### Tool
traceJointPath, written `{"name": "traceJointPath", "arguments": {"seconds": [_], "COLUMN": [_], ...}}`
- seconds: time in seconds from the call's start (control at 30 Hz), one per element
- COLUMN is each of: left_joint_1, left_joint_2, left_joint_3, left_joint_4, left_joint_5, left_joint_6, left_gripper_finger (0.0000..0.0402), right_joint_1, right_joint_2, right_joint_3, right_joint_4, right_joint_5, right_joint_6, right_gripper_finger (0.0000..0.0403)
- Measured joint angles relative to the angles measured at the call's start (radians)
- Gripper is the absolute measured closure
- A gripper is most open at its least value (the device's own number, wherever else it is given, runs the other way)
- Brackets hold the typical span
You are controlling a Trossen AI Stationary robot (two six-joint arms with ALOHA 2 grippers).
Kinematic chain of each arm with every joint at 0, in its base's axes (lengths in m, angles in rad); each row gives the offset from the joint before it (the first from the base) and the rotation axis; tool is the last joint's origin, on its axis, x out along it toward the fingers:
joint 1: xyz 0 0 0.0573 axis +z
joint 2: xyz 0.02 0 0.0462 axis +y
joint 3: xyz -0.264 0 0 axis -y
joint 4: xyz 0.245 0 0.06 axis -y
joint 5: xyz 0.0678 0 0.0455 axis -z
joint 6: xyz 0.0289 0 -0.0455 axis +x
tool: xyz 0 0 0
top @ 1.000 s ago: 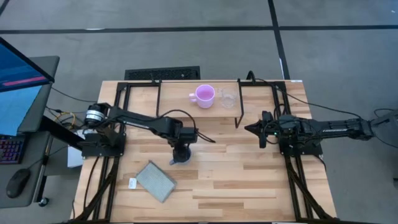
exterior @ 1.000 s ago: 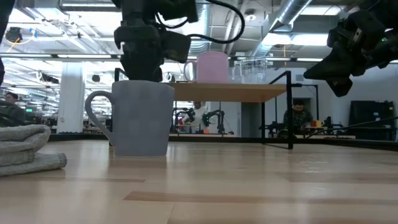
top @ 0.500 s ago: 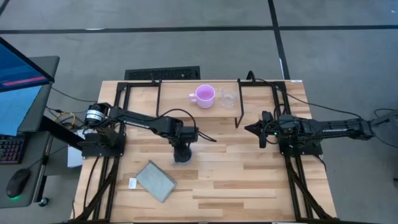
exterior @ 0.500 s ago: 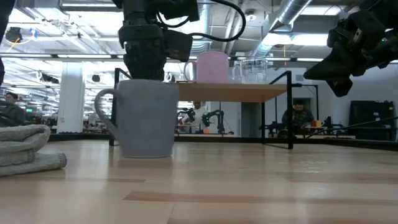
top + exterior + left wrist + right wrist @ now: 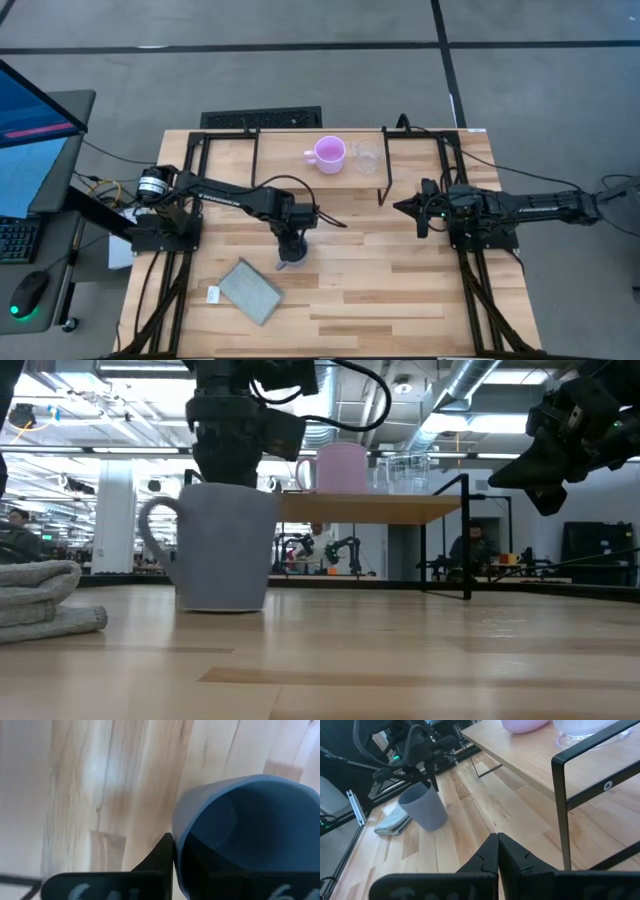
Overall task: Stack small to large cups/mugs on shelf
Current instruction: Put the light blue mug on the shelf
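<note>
The grey-blue mug (image 5: 222, 547), the largest, rigid and probably fairly heavy, stands mid-table with the left gripper (image 5: 291, 243) pinching its rim, while the lighter pink mug (image 5: 329, 153) and fragile-looking glass cup (image 5: 366, 158) sit on the shelf (image 5: 290, 160); the right gripper (image 5: 497, 851) hangs closed, empty.

The grey-blue mug (image 5: 222, 547) stands upright on the tabletop, near its middle and towards the left edge, its handle showing at its side in the low view and its mouth open upward. The pink mug (image 5: 329, 153) stands upright on the shelf (image 5: 300, 175), a low light-wood board on a thin black frame along the tabletop's far edge. The clear glass cup (image 5: 366, 158) stands upright just beside the pink mug, nearer the shelf's right end.
</note>
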Motion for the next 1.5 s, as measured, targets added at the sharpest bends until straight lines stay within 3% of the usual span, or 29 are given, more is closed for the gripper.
{"name": "traceJointPath", "arguments": {"seconds": [0.37, 0.67, 1.03, 1.27, 1.5], "left_joint_1": [-0.009, 0.019, 0.187, 0.338, 0.539], "left_joint_2": [-0.001, -0.002, -0.036, -0.099, -0.101], "left_joint_3": [0.224, 0.492, 0.691, 0.7, 0.7], "left_joint_4": [-0.251, -0.595, -0.656, -0.612, -0.61], "left_joint_5": [-0.045, -0.224, -0.25, -0.219, 0.035], "left_joint_6": [0.047, 0.081, 0.234, 0.318, 0.441], "left_gripper_finger": [0.0395, 0.0395, 0.0395, 0.0395, 0.0395], "right_joint_1": [0.0, 0.0, 0.0, 0.0, 0.0], "right_joint_2": [0.0, 0.0, 0.0, 0.0, 0.0], "right_joint_3": [0.0, 0.0, 0.0, 0.0, 0.0], "right_joint_4": [-0.006, -0.019, -0.019, -0.019, -0.019], "right_joint_5": [0.0, 0.0, -0.05, -0.05, -0.049], "right_joint_6": [0.0, 0.0, 0.002, 0.002, 0.002], "right_gripper_finger": [0.0378, 0.0377, 0.038, 0.0376, 0.038]}}
